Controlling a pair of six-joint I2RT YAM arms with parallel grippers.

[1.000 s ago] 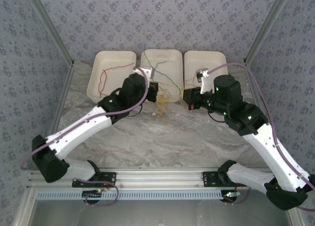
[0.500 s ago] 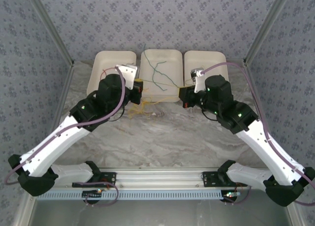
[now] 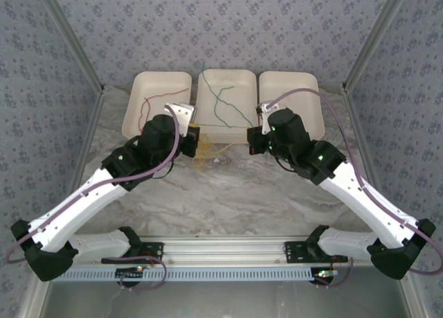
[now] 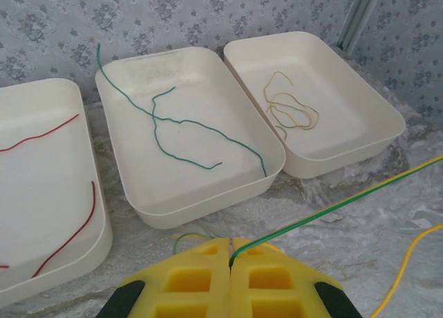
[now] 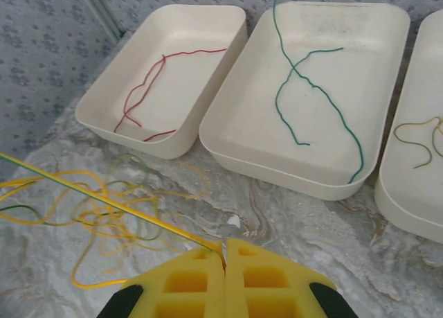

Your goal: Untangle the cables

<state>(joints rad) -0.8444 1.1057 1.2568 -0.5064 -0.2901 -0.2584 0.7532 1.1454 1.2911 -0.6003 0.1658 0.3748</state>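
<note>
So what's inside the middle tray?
Two green cables, crossing, one end trailing over the far rim of the tray. Nothing else on its floor; the near inner wall is hidden.

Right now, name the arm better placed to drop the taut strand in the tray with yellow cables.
Right, probably. The right gripper, shut on the strand, sits at the near corner of that tray; the left gripper holds the other end, across the middle tray.

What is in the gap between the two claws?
A taut yellow-green cable strand runs from the shut left gripper to the shut right gripper. Beneath it, a tangle of cables hangs above the table, as the top view shows.
</note>
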